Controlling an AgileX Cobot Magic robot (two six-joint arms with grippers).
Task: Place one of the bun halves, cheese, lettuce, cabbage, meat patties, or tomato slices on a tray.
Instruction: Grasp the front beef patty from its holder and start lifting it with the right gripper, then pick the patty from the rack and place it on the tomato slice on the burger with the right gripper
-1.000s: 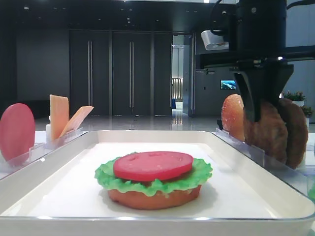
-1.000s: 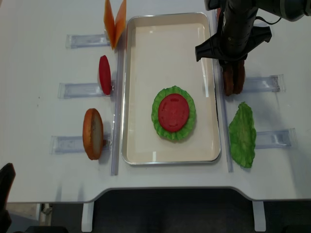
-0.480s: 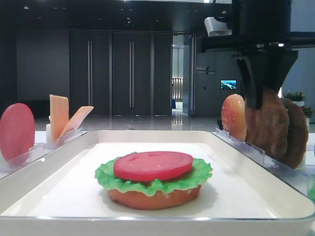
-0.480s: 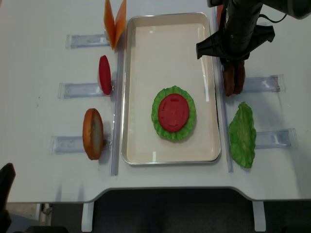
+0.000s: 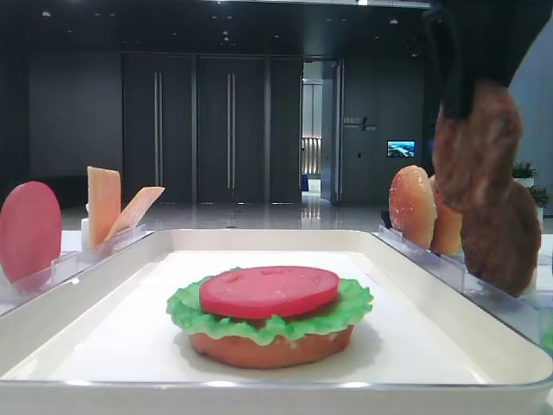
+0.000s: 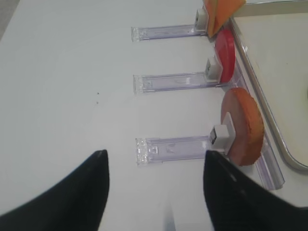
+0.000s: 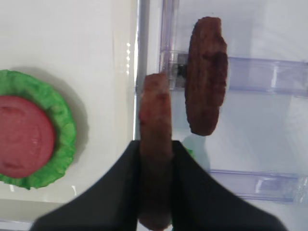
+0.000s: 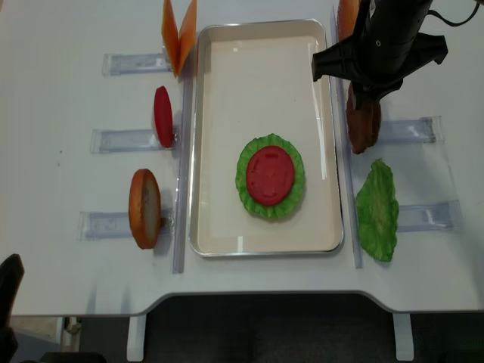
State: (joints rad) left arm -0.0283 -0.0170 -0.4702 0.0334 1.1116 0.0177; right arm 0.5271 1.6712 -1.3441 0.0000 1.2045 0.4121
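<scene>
- Right gripper [image 7: 155, 192] fingers are clamped on 1 meat patty [image 7: 156, 144], edge-on, lifted just outside the tray [image 8: 265, 60] right rim.
- It looks stiff, rough, light; gripping across its flat faces suits.
- Left gripper [image 6: 154, 192] fingers apart over the surface [image 6: 72, 96].

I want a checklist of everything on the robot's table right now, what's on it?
Surface: white table, bare parts look clean.
Job's things: white tray holds a bun half, lettuce and tomato slice stacked. One meat patty is lifted; the other meat patty stands in its rack.
Clutter: clear racks; spare cheese, tomato, bun, loose lettuce leaf.
Grippers: right gripper shut on the lifted patty; left gripper open, empty.
Cables: a black one by the right arm.
Surroundings: dark hall with doors.
</scene>
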